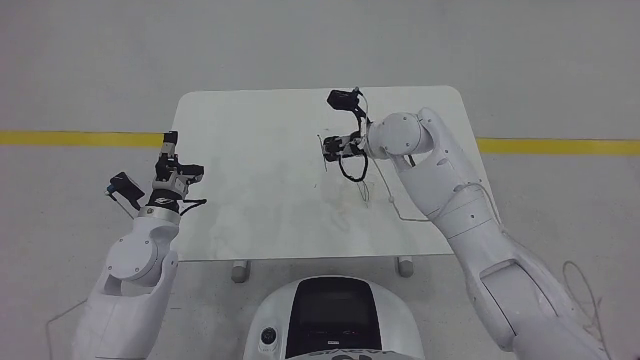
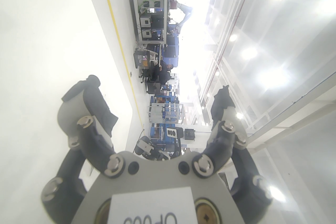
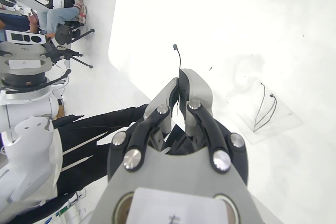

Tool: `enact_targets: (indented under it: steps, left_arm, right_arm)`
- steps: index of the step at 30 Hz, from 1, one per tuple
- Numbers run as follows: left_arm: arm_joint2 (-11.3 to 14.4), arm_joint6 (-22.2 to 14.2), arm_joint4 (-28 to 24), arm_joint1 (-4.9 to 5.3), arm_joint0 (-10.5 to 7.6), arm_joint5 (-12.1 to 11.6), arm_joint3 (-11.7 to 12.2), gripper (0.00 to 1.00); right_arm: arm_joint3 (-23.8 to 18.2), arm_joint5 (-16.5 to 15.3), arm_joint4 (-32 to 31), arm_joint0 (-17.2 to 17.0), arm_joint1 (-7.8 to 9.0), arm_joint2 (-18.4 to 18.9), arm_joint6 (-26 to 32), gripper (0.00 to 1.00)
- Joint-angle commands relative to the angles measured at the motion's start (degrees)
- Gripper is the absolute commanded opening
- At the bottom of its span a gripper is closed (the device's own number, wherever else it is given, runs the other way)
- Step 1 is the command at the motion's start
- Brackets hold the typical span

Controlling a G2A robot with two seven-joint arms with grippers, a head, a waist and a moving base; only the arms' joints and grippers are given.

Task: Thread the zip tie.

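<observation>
My right gripper (image 3: 181, 74) is shut on a thin black zip tie (image 3: 178, 57). The tie's small square head (image 3: 174, 46) sticks out past the fingertips, and its strap runs back between the pads. In the top view this gripper (image 1: 331, 147) hangs over the middle of the white table (image 1: 250, 110). My left gripper (image 2: 157, 95) is open with nothing between its fingers. It sits at the table's left edge (image 1: 177, 156), well apart from the tie, and points out toward the room.
Several spare black zip ties (image 3: 265, 107) lie on a clear flat sheet (image 3: 288, 117) on the table, beside my right gripper. A thin cable (image 1: 400, 215) trails from the right arm over the table's near right part.
</observation>
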Motion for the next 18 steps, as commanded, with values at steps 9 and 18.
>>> enact_targets:
  steps: [9, 18]
  left_arm:
    - [0.0, 0.0, 0.0, 0.00, 0.00, 0.0, 0.0, 1.00]
    - [0.0, 0.0, 0.0, 0.00, 0.00, 0.0, 0.0, 1.00]
  right_arm:
    - [4.4, 16.9, 5.9, 6.3, -3.37, -5.5, -8.6, 0.00]
    - [5.2, 16.9, 6.3, 6.8, -3.61, -5.8, -8.9, 0.00]
